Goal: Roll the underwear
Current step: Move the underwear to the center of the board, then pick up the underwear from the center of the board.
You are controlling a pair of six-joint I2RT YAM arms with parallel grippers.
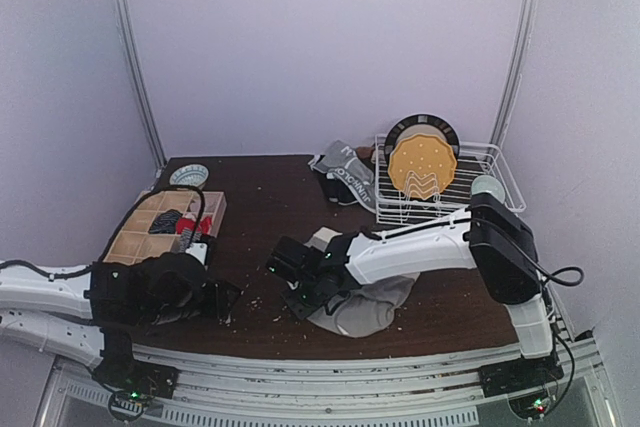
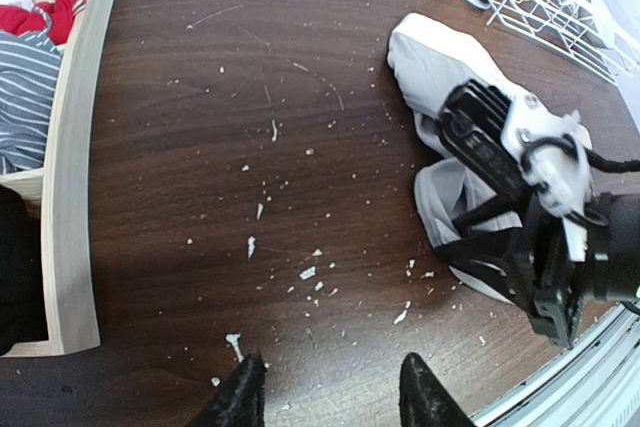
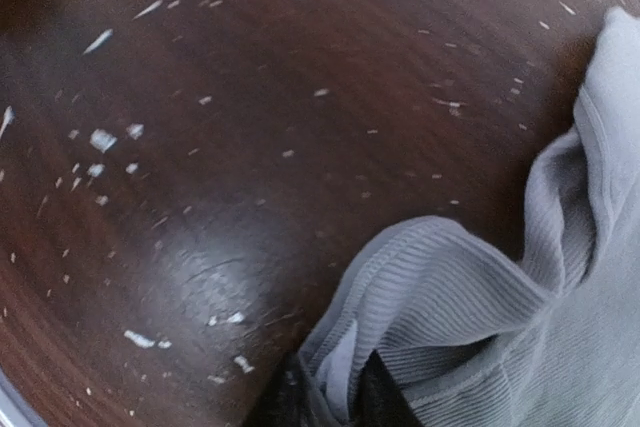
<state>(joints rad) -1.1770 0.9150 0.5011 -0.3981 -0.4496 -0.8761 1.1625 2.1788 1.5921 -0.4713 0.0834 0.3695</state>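
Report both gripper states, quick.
Left gripper: open, nothing between its fingers.
Right gripper: closed on a fold of the grey underwear.

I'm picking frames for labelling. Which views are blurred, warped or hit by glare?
Top external: soft, evenly lit. Left wrist: sharp, though the lens bows the wooden tray. Right wrist: streaked crumbs, a pale sheen on the table, grey underwear blurred near the lens.
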